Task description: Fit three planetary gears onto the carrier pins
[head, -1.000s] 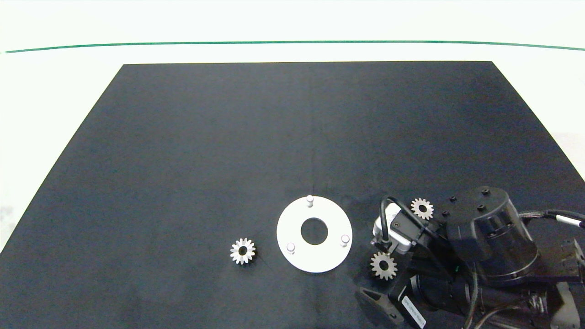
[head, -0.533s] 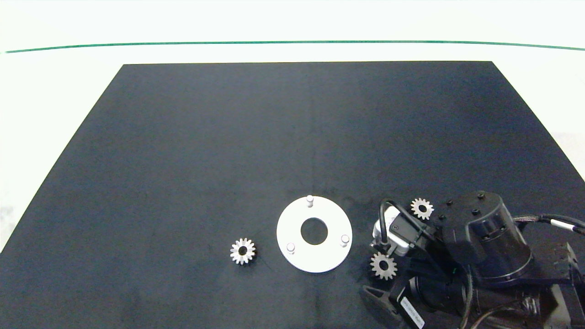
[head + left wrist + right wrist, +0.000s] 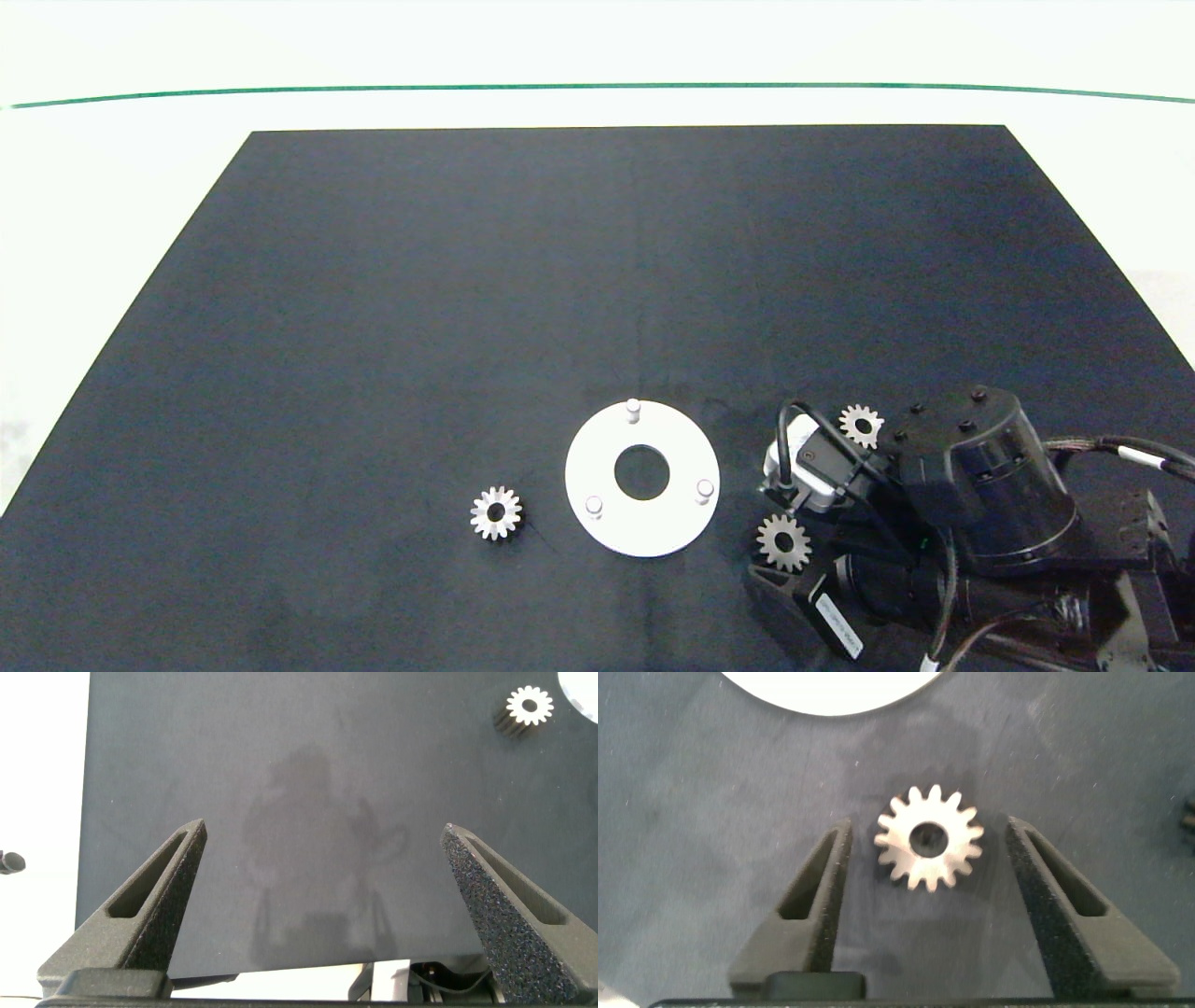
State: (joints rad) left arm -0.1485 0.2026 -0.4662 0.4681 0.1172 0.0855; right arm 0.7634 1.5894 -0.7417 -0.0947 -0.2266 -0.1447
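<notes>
Black matting [image 3: 467, 308] covers most of the head view, laid on a pale tabletop [image 3: 112, 187] with a thin green line [image 3: 597, 88] running across the upper part. Low and centre-right in the frame lies the white carrier disc [image 3: 642, 478], its three carrier pins [image 3: 634, 408] all bare: one at the top of the ring, one at lower left, one at lower right.

Three planetary gears lie flat on the mat. The left gear [image 3: 496, 512] sits alone, near the disc's lower-left side and apart from it. The upper-right gear [image 3: 861, 426] is partly tucked against the right arm's dark housing [image 3: 980, 485], so its right-hand edge is hard to separate from the arm. The lower-right gear [image 3: 782, 542] lies just right of the disc, with the arm's body crowding it from above and the right.

From overhead the right gripper's fingers are only partly hidden under the wrist and its white camera block [image 3: 798, 467]. The right wrist view settles it: the right gripper [image 3: 929, 915] is spread wide with that gear [image 3: 929, 847] lying between the fingers [image 3: 817, 891], touching neither; a sliver of the disc [image 3: 831, 689] is cut off by the frame edge.

A white label [image 3: 837, 625] on the arm carries print too small to read.

The left gripper [image 3: 322, 891] is out of the head view; its wrist view shows it gaping over bare mat, holding nothing, with one gear [image 3: 529, 707] in the upper-right corner.
</notes>
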